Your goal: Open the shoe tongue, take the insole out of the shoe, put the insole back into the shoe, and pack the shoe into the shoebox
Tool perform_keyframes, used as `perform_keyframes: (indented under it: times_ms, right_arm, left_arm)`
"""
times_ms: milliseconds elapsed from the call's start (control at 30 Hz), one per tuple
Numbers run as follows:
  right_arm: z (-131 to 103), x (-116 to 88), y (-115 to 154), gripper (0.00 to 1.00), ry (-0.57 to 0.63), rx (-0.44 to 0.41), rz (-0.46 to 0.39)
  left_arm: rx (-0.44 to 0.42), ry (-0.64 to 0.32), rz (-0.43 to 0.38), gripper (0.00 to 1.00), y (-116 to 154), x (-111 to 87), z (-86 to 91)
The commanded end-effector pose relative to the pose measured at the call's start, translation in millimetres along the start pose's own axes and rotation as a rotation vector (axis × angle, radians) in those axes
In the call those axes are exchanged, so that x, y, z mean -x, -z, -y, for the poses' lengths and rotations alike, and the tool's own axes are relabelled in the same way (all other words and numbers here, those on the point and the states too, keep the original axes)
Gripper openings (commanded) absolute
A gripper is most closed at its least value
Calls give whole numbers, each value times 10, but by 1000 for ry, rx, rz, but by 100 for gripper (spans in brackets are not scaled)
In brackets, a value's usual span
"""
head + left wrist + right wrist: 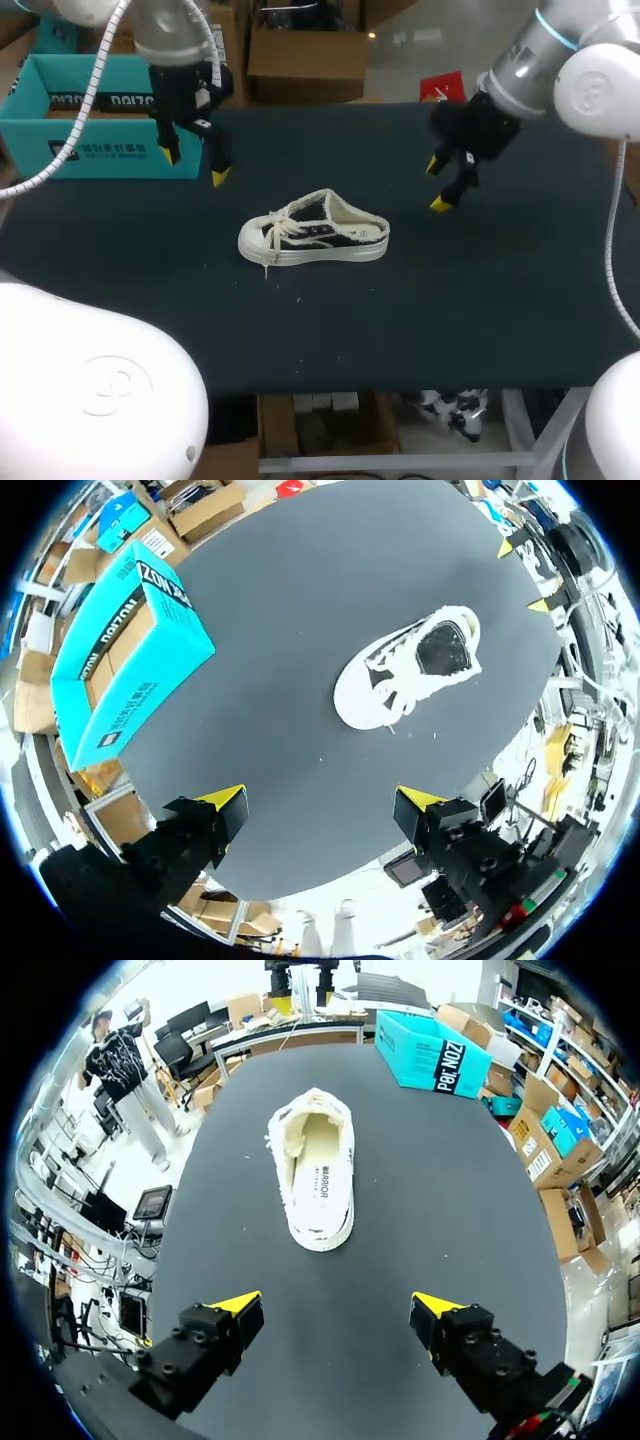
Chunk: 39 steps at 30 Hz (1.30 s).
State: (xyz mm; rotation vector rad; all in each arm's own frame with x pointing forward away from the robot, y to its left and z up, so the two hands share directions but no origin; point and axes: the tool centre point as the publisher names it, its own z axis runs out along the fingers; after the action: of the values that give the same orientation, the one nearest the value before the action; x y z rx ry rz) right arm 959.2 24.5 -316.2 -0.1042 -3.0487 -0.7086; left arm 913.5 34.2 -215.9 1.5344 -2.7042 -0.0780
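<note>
The low canvas shoe (315, 238), black with a white rubber sole and cream laces, stands upright in the middle of the dark matte bench (480, 300). Its toe points left and a pale insole (318, 1165) lies inside. The left tool (193, 165) hovers to its far left and the right tool (436, 185) to its far right, both spread wide and empty. A teal cardboard shoebox (100, 150) sits open at the far-left corner.

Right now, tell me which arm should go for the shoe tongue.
Probably right: the shoe turns its open heel end toward the open right claw; the left claw hangs out past its toe.
</note>
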Motion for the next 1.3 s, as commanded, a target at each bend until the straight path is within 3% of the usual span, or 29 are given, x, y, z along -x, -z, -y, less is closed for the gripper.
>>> perform_keyframes:
  times_ms: [33,400,600,967,1300]
  right_arm:
    - [28,44,-268,100,3,57,-1]
    - [-52,-21,-715,100,28,208,-56]
    - [-124,-73,-889,100,29,267,-74]
    - [-291,-86,-1233,100,25,332,-111]
    - [-319,-59,-1340,100,30,378,-116]
  left_arm:
    - [-12,86,13,100,-44,-138,67]
    - [-43,182,-69,100,-146,-409,198]
    - [-69,216,-72,100,-210,-581,271]
    - [-72,270,-104,100,-311,-724,422]
    - [-68,289,-106,100,-380,-798,492]
